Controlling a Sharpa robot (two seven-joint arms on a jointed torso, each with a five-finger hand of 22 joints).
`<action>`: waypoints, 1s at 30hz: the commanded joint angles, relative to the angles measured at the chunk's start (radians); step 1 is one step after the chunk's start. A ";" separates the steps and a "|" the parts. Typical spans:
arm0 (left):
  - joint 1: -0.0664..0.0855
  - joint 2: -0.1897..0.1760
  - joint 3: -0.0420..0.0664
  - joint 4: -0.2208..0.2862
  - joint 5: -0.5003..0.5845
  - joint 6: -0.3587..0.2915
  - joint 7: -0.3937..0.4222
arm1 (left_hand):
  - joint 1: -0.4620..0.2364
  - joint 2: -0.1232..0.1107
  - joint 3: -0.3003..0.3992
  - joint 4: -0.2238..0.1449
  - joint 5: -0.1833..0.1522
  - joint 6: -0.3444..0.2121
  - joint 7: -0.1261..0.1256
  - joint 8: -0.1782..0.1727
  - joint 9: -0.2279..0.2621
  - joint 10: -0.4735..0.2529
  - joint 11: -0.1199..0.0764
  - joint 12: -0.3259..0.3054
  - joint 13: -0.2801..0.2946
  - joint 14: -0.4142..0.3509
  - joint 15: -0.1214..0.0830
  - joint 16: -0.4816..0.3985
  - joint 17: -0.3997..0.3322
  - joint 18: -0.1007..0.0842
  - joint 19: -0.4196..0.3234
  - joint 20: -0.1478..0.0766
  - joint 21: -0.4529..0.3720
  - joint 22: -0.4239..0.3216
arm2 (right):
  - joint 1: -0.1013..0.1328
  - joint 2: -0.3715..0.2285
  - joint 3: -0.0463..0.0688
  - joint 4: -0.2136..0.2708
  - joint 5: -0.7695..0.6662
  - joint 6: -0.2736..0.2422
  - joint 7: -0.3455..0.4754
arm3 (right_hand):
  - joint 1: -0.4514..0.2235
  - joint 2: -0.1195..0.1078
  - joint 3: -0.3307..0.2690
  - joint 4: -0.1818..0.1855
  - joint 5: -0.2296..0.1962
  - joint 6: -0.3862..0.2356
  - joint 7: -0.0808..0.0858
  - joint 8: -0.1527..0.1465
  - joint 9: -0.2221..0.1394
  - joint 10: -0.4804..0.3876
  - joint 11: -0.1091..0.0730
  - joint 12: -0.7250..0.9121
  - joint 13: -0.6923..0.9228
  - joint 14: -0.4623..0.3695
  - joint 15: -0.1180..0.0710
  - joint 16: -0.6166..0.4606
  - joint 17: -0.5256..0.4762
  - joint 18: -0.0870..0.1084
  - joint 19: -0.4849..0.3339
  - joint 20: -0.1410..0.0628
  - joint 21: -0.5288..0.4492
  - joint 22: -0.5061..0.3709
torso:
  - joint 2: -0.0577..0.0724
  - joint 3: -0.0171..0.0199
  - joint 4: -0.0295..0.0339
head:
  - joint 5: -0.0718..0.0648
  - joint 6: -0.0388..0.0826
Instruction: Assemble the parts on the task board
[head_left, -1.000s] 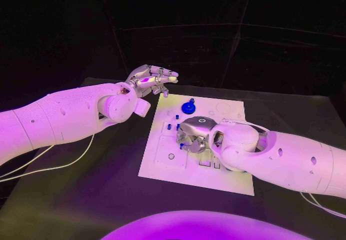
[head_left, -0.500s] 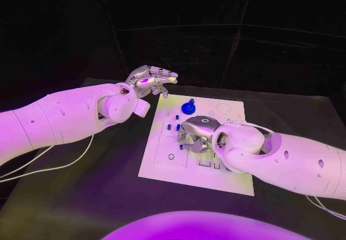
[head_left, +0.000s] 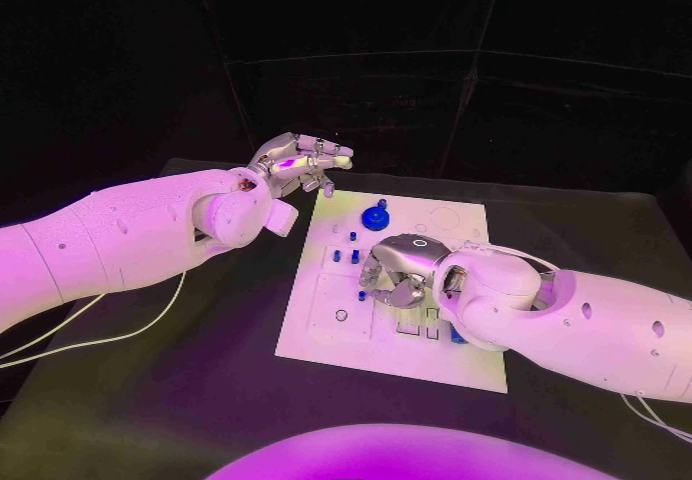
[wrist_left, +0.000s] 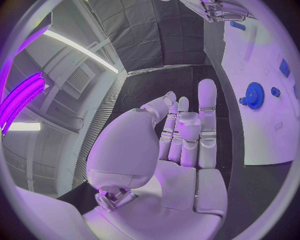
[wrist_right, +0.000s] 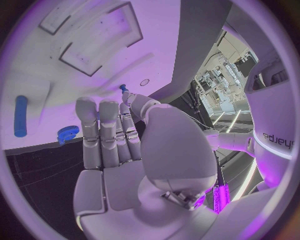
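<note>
left hand: hanging over the worktop just off the task board at about 11 o'clock, fingers loosely apart, nothing in it
right hand: low over the board's middle, fingers down; can't tell if it's got anything
gear: blue, at the board's 12 o'clock
small blue parts: standing around 10 o'clock

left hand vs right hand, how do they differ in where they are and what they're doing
The left hand is raised beyond the task board's far left corner, over black table, while the right hand hangs low over the board's middle among the blue parts. The left hand's fingers are loosely stretched out, roughly level; the right hand's point down at the board. Both appear to hold nothing.
</note>
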 joint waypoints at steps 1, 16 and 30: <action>0.001 -0.003 0.000 0.000 -0.003 0.012 0.003 | -0.001 0.007 0.002 0.000 0.001 -0.007 -0.001 0.007 -0.001 -0.006 -0.002 0.006 -0.002 -0.004 0.001 -0.003 -0.002 0.012 -0.007 -0.001 -0.004 -0.001 | 0.001 -0.031 0.001 0.021 0.014 -0.109 0.003 | -0.008 0.006 0.005 -0.001 -0.001 0.005 0.000 0.004 0.001 0.013 0.000 0.006 -0.002 0.016 -0.001 0.013 0.011 -0.021 0.014 -0.002 0.013 0.018 | -0.001 -0.0001 -0.0021 | -0.003 0.005; -0.001 -0.005 0.000 -0.001 -0.003 0.013 0.004 | 0.000 0.008 0.002 -0.001 0.001 -0.008 -0.001 0.007 -0.002 -0.006 -0.002 0.006 -0.002 -0.004 0.001 -0.002 -0.001 0.013 -0.007 0.000 -0.005 -0.001 | 0.049 -0.238 0.021 0.062 0.042 -0.090 -0.090 | -0.014 -0.026 -0.359 0.086 -0.034 -0.045 -0.024 -0.004 -0.002 -0.116 0.003 -0.015 0.000 -0.009 0.009 -0.053 -0.101 -0.006 -0.032 0.005 -0.057 -0.087 | -0.001 0.0006 -0.0049 | -0.091 0.060; -0.003 -0.001 0.000 -0.006 -0.003 0.016 0.003 | 0.001 0.008 0.003 -0.001 0.001 -0.008 -0.001 0.008 -0.002 -0.007 -0.002 0.007 -0.002 -0.004 0.001 -0.002 0.000 0.013 -0.007 0.000 -0.005 -0.001 | 0.054 -0.248 0.021 0.027 0.052 0.016 -0.085 | 0.161 -0.036 -0.549 0.296 -0.019 -0.135 -0.037 -0.004 -0.002 -0.207 0.016 0.069 0.002 -0.028 0.014 -0.065 -0.165 0.002 -0.046 0.013 -0.108 -0.161 | 0.000 0.0005 -0.0034 | -0.112 0.063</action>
